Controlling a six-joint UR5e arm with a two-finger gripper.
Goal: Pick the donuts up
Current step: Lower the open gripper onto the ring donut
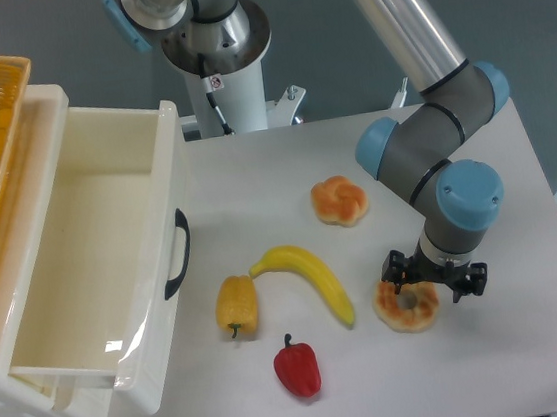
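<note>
A red pepper (297, 366) lay nearest the camera on the white table (286, 182), with a yellow pepper (236, 306) and a banana (307, 280) just behind it. To their right the donuts (406, 306) (a flat, mottled ring) sat on the table under the gripper (434, 284). Its dark fingers (395, 274) were spread, the left one over the ring's far edge, the right one over bare table to the ring's right; whether the left one touched it could not be told. A bread roll (339, 202) lay farther back.

Mottled ring donuts (407, 306) flat (hole visible) on table
</note>
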